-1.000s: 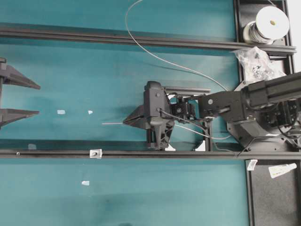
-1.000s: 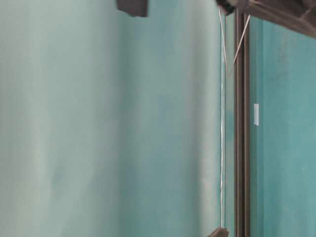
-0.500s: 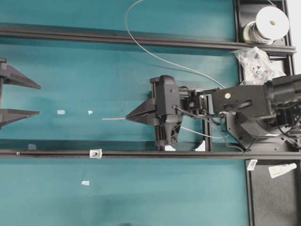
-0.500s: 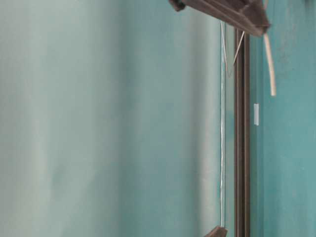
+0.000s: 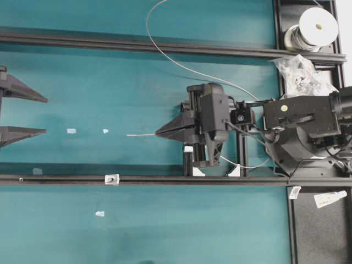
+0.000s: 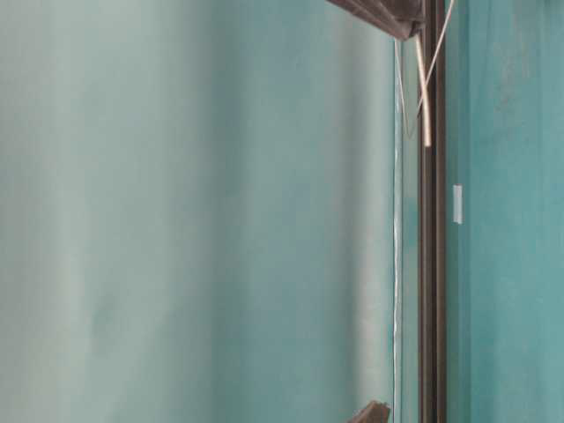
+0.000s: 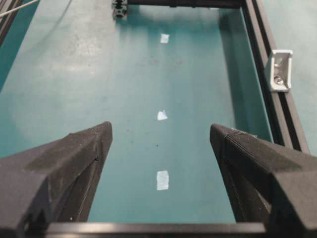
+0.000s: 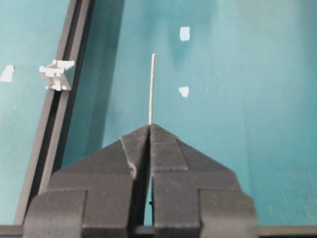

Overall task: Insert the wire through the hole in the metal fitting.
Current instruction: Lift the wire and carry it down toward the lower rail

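Overhead exterior view: your right gripper point(image 5: 159, 133) sits right of frame centre, jaws clenched on the wire point(image 5: 140, 134), whose short straight free end sticks out toward the left over bare teal table point(image 5: 110, 71). Behind the gripper the wire loops up past the upper rail point(image 5: 137, 45) and off the top edge. The metal fitting point(image 5: 111, 179) sits on the lower rail point(image 5: 165, 180), below and to the left of the wire tip, well apart from it; the hole cannot be made out here. Between tip and fitting you have open teal surface, with only two white tape scraps point(image 5: 71, 131) lying to the left. Your left gripper point(image 5: 22, 115) is at the left edge, jaws spread wide, nothing between them. Right wrist view: closed fingertips point(image 8: 163, 144) pinch the wire point(image 8: 151, 89), which points straight up the frame; the fitting point(image 8: 57, 74) lies upper left on the rail. Left wrist view: both fingers point(image 7: 74, 163) are apart, fitting point(image 7: 279, 69) at upper right.
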You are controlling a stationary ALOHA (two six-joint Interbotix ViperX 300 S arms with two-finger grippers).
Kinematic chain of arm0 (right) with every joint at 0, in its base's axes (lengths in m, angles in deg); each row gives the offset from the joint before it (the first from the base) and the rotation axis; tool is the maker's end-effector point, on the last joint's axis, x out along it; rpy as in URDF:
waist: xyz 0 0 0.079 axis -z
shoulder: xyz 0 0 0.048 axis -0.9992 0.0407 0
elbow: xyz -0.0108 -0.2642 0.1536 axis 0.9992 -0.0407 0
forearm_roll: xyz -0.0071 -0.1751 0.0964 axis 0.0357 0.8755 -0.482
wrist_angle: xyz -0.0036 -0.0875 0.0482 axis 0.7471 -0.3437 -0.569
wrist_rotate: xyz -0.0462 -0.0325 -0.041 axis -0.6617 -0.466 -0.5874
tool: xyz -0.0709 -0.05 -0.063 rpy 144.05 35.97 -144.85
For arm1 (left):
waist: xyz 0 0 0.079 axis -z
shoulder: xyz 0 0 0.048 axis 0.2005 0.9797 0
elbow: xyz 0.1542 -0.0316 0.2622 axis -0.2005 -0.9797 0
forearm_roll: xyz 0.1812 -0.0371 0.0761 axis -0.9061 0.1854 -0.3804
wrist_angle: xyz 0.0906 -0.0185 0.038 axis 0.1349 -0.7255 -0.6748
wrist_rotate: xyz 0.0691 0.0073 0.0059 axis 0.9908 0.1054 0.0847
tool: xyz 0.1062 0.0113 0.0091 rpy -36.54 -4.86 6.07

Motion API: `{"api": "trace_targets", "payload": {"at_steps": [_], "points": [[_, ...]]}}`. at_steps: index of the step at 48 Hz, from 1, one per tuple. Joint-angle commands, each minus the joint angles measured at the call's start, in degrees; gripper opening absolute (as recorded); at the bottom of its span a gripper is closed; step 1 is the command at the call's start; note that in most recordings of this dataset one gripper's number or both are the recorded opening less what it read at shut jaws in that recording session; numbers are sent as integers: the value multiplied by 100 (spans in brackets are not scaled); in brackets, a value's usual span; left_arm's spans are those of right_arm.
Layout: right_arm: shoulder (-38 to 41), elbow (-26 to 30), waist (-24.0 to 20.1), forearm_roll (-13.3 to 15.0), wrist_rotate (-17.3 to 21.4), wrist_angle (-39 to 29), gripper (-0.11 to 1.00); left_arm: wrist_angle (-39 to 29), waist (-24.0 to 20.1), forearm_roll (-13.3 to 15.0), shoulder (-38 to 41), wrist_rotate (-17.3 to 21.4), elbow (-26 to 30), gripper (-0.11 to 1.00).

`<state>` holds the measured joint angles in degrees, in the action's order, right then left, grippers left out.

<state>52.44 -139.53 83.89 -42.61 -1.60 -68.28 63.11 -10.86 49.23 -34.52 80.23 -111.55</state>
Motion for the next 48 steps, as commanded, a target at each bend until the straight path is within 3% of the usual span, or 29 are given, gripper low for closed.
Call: {"api": "trace_targets", "payload": {"at_steps": [1,11,35,44,48], "points": [[-79,-105,-18,-79,18,422,-1,53,105,-9,-44,9,44,88],[-79,-492,-176,-439,18,1318,-1,123,369,35,-18,-18,26,88],[193,-677,-1230,-1485,-44,2303,-1,747,949,62,554,-369,70,88],[650,-598,-1626,-2162,-281,2821,-1,1011,1134,62,756,-378,132,88],[853,-501,-1907,-2777,-650,3015,-1,1046,1160,88,800,-396,149,88]]}}
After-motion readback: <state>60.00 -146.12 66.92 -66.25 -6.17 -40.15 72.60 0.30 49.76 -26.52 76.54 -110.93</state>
